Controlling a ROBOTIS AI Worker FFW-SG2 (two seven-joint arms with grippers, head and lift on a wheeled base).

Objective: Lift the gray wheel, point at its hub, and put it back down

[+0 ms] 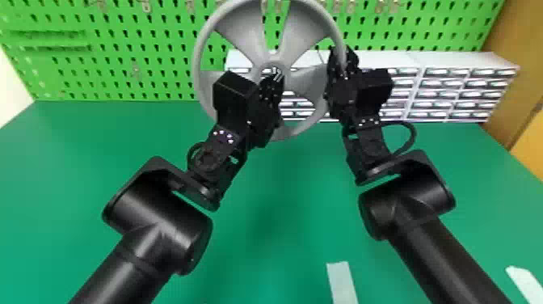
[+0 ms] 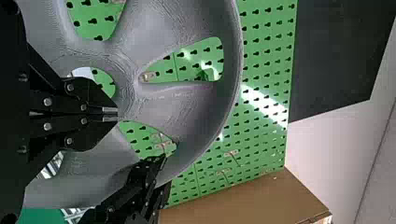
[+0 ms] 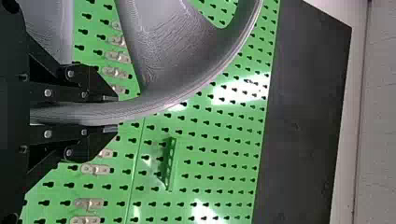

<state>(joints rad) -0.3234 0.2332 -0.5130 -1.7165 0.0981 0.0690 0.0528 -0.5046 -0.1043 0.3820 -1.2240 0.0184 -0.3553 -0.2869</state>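
Right gripper [image 1: 343,56] clamps gray wheel [image 1: 242,32] by rim [image 3: 154,105]; left gripper [image 1: 279,76], fingers together, near hub [image 2: 125,88].

The right gripper [image 1: 342,55] clasps the rim of the gray wheel [image 3: 170,53], one finger on each side. Behind the wheel is a green pegboard [image 3: 219,156] with pale clips [image 3: 95,169] and a green bracket [image 3: 171,163]; well apart from the wheel is a dark panel [image 3: 308,116].

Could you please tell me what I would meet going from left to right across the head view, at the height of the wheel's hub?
White wall → green pegboard → gray wheel's left rim → left gripper → right gripper → brown panel.
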